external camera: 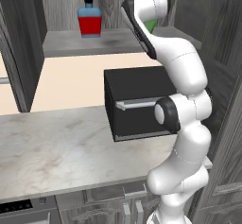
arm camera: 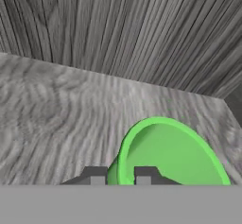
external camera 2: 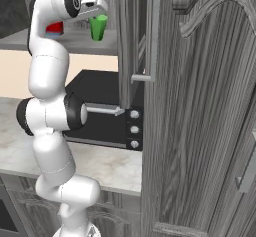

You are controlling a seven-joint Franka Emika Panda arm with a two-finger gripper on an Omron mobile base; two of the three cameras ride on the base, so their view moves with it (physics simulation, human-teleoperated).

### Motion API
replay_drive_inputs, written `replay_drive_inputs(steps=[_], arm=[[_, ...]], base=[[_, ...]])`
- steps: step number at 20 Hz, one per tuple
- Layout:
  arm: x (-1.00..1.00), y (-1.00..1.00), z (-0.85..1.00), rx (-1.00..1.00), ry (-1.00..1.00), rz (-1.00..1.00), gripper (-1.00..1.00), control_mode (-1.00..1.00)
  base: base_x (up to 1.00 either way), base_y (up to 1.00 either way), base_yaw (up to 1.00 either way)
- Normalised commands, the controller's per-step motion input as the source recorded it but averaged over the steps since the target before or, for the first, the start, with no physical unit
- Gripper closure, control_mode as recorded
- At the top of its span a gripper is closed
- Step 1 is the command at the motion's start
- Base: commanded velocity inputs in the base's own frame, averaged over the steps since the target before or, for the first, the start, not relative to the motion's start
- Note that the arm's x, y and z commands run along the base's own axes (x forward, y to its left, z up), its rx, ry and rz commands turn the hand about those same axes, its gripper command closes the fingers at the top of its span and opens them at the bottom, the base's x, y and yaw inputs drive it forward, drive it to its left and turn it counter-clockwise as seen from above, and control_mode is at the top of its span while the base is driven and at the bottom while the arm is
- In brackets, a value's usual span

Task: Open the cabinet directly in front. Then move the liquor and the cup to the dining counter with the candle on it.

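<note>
The cabinet (external camera 2: 200,106) stands open, its dark grey door swung out edge-on near the middle of the right base view; a long silver handle (external camera 2: 154,31) runs down the other door's edge; below the shelf (external camera: 85,42) sits the marble bench (external camera: 71,147) with a black microwave (external camera: 137,102) on it; the white arm (external camera: 186,124) reaches up into the cabinet; the liquor (external camera: 89,21) stands upright at the back left of the shelf, well apart from the cup; the cup (arm camera: 165,154) stands on the shelf's right side; the jaws (arm camera: 120,176) are clenched on the cup's green rim, one dark tip on each side of its wall.
</note>
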Motion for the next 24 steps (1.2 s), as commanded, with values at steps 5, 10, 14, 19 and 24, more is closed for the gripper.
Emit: replay_drive_inputs(steps=[5, 10, 14, 19, 24], arm=[[-0.70, 0.15, -0.34, 0.00, -0.14, 0.08, 1.00, -1.00], [-0.88, 0.04, -0.39, 0.00, -0.14, 0.07, 1.00, -1.00], [-1.00, -0.01, -0.09, 0.00, -0.18, 0.03, 1.00, -1.00], [-1.00, -0.20, 0.01, 0.00, -0.25, 0.01, 1.00, -1.00], [-1.00, -0.19, 0.11, 0.01, -0.19, 0.00, 1.00, -1.00]], base=[[0.00, 0.00, 0.00], [0.00, 0.00, 0.00], [0.00, 0.00, 0.00], [0.00, 0.00, 0.00], [0.00, 0.00, 0.00]])
